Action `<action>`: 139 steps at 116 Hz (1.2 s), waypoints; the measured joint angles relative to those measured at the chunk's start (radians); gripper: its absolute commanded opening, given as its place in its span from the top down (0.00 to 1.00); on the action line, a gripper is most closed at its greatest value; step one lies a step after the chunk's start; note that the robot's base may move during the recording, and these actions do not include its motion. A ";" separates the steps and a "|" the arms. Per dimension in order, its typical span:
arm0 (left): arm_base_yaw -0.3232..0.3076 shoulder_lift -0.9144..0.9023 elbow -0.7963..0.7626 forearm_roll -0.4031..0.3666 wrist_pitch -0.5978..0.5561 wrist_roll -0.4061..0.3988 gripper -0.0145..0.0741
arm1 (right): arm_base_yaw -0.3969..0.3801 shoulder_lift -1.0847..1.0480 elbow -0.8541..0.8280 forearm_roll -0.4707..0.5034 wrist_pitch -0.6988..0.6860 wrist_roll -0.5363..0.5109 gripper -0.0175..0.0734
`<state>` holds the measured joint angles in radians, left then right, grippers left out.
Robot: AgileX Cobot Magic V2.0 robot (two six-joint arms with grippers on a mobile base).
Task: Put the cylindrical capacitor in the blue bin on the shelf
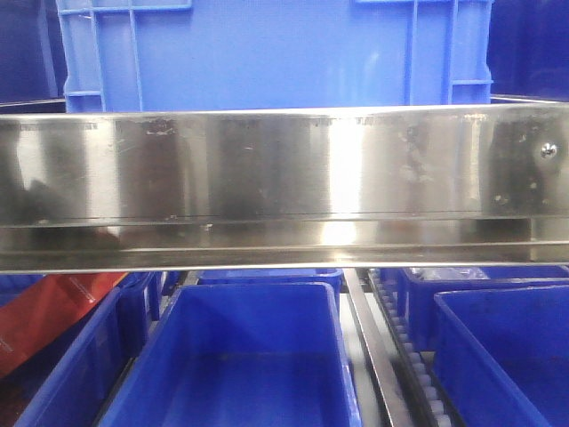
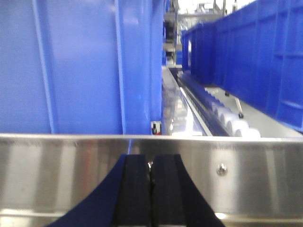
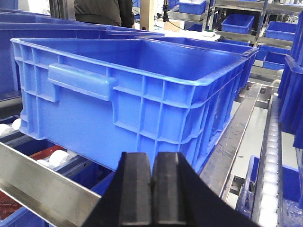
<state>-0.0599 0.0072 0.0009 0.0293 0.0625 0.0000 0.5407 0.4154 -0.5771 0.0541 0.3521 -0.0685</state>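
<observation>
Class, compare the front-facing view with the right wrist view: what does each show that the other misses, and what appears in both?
Only the front-facing view shows the broad steel rail square on, with open blue bins below it. Only the right wrist view shows the shut right gripper, the large crate's handle and empty inside, and more shelving behind. Both show blue bins on a steel shelf with white rollers. Neither shows the capacitor.

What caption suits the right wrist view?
Closed black pincer before a large empty blue plastic bin on the steel shelf.
</observation>
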 measured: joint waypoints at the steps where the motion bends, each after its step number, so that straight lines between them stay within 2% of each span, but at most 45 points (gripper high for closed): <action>1: 0.000 0.000 0.000 0.000 -0.003 0.000 0.96 | 0.000 0.000 0.000 0.000 0.000 0.000 0.99; 92: 0.000 0.000 0.000 0.000 -0.031 0.000 0.96 | -0.010 0.000 0.002 -0.009 -0.007 0.000 0.99; 105: 0.000 -0.001 0.000 0.000 -0.031 0.000 0.96 | -0.096 -0.007 0.026 -0.009 -0.055 0.000 0.99; 126: 0.000 -0.002 0.000 0.000 -0.031 0.000 0.96 | -0.304 -0.083 0.125 0.000 -0.130 0.000 0.99; 139: 0.000 -0.002 0.000 0.000 -0.032 0.000 0.96 | -0.399 -0.165 0.222 0.007 -0.153 0.000 0.99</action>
<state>-0.0599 0.0049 0.0009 0.0293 0.0307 0.0000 0.1414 0.2505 -0.3552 0.0612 0.1992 -0.0685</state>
